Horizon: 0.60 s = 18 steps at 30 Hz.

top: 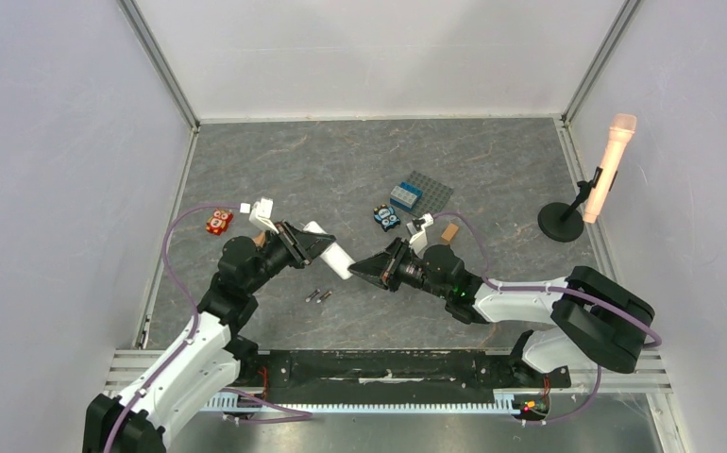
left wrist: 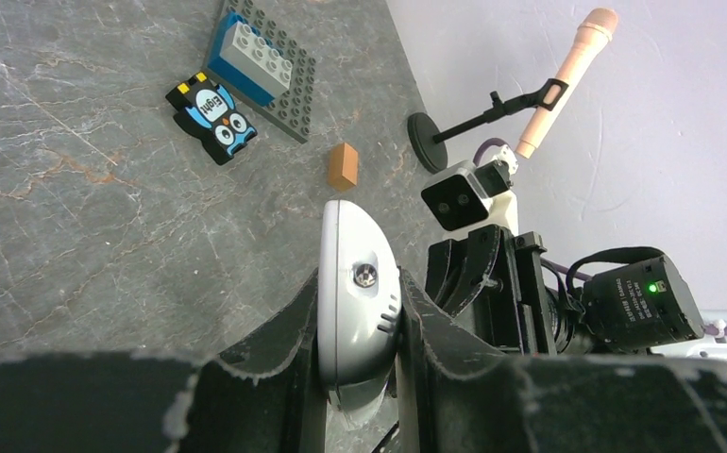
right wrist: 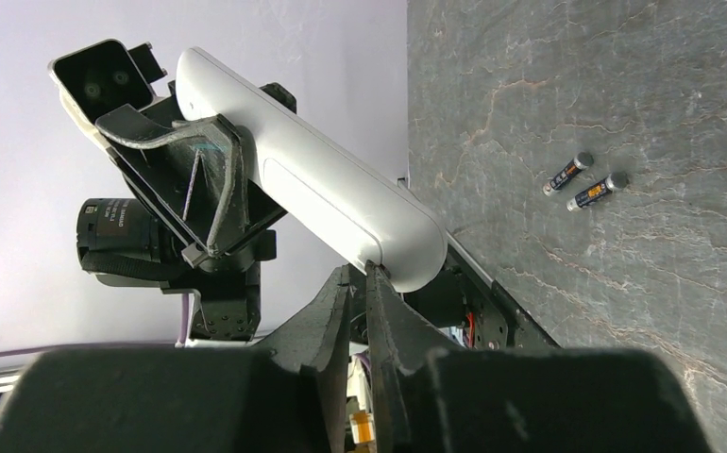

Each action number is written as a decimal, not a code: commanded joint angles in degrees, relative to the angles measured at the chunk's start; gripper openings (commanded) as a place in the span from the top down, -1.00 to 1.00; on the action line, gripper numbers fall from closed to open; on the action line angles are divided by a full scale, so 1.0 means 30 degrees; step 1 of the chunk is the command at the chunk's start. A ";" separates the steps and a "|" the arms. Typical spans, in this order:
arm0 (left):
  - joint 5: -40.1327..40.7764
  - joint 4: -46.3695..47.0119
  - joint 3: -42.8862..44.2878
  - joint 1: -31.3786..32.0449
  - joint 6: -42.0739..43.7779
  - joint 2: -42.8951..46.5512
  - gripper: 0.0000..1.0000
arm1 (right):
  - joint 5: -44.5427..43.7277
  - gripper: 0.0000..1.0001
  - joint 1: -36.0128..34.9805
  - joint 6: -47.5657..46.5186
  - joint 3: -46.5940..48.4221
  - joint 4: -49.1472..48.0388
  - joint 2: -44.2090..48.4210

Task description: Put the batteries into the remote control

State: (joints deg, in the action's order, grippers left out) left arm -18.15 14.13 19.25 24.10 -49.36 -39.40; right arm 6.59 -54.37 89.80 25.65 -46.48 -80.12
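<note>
My left gripper (top: 309, 247) is shut on the white remote control (top: 333, 255) and holds it above the table, its plain back showing in the right wrist view (right wrist: 322, 189). In the left wrist view the remote's rounded end (left wrist: 355, 245) sits between the fingers (left wrist: 289, 330). My right gripper (top: 362, 269) is shut, with its tips (right wrist: 364, 276) touching the remote's lower end. The two batteries (top: 318, 295) lie side by side on the table below the remote, apart from both grippers; they also show in the right wrist view (right wrist: 582, 182).
A small orange-brown block (top: 448, 233) lies behind my right gripper. A grey baseplate with a blue brick (top: 421, 193) and an owl card (top: 386, 218) sit further back. A red item (top: 218, 222) is at the left. A microphone on a stand (top: 608, 168) is at the right.
</note>
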 commanded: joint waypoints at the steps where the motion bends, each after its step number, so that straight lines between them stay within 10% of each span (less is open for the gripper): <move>1: -0.0346 -0.0969 0.0782 0.0405 0.0537 0.0039 0.96 | -0.0502 0.74 -0.0056 0.0044 0.0716 -0.2519 0.0093; 18: 0.1233 -0.2503 0.1114 0.0413 0.1540 -0.0227 0.96 | -0.0648 0.69 0.0341 0.0355 0.0151 -0.1346 0.0329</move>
State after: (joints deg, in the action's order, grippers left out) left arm -16.25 5.54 20.14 25.21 -47.42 -40.56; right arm 5.98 -53.71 90.30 25.65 -52.05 -80.16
